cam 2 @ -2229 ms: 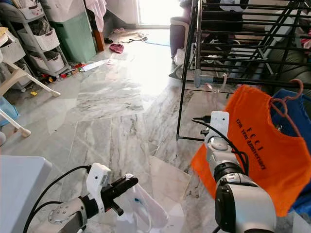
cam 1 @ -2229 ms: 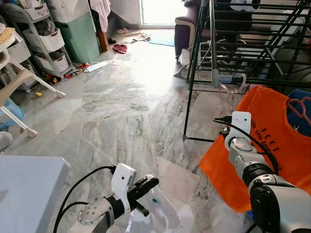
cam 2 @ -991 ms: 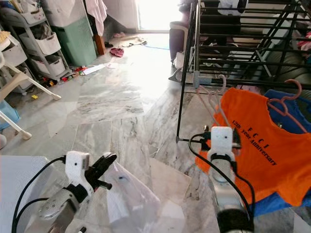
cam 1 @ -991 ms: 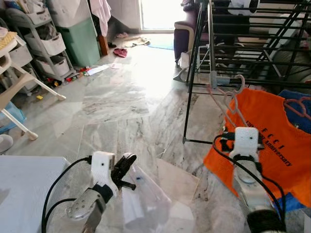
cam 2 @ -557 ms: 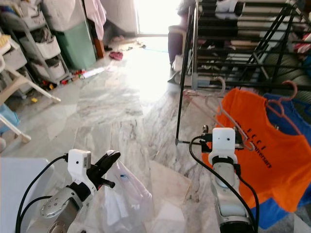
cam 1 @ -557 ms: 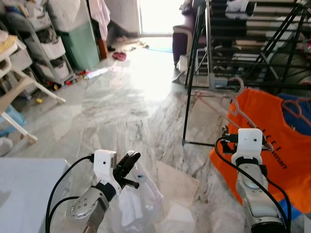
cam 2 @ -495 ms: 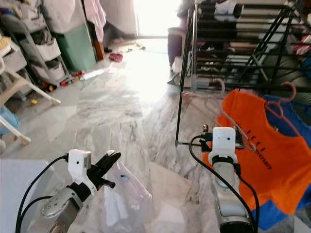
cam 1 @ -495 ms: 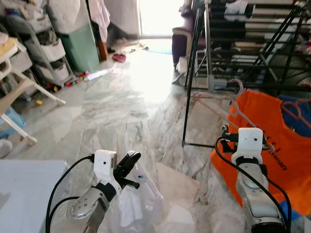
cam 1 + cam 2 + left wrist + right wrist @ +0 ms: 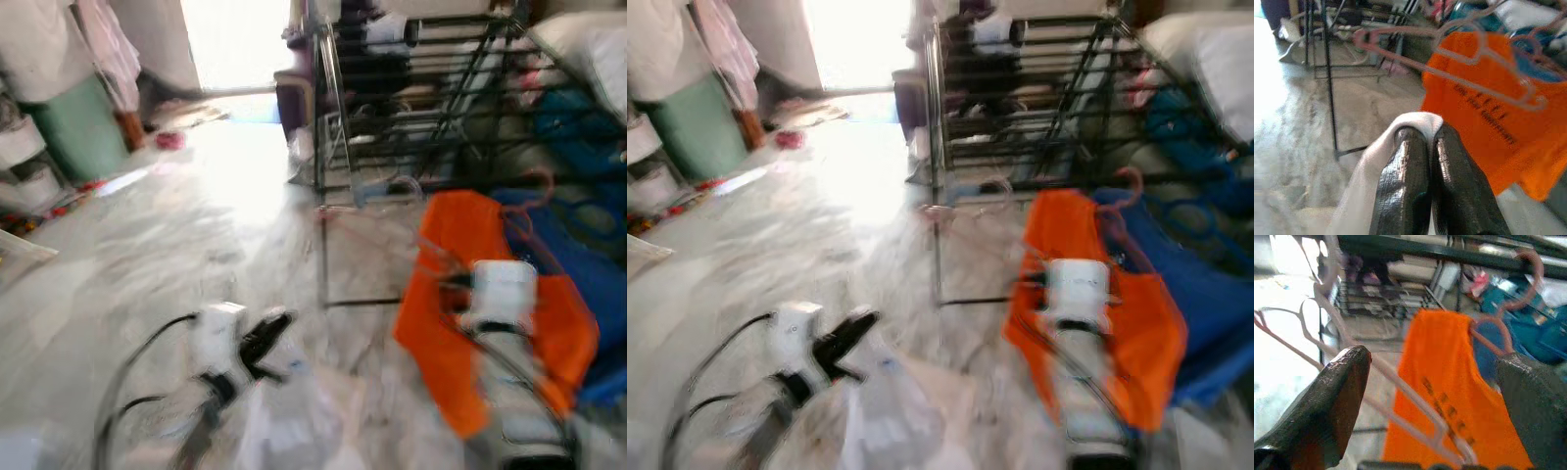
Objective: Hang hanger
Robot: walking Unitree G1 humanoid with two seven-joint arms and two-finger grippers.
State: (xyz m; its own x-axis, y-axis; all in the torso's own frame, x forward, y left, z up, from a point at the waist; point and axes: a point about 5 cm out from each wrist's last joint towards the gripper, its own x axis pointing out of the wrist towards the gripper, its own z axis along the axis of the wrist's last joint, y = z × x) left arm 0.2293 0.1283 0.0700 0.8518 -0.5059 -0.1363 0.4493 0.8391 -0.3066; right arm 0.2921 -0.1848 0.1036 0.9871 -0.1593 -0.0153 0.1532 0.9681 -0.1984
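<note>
Head views blurred. Pink hanger (image 9: 1400, 387) between the wide-apart fingers of the right gripper (image 9: 1435, 396), long axis slanting, hook (image 9: 407, 184) at the black drying rack (image 9: 1019, 88). Orange shirt (image 9: 460, 294) on the rack, just right of it. Left gripper (image 9: 1425, 161) pinched tight on white cloth (image 9: 1376, 161), near left.
</note>
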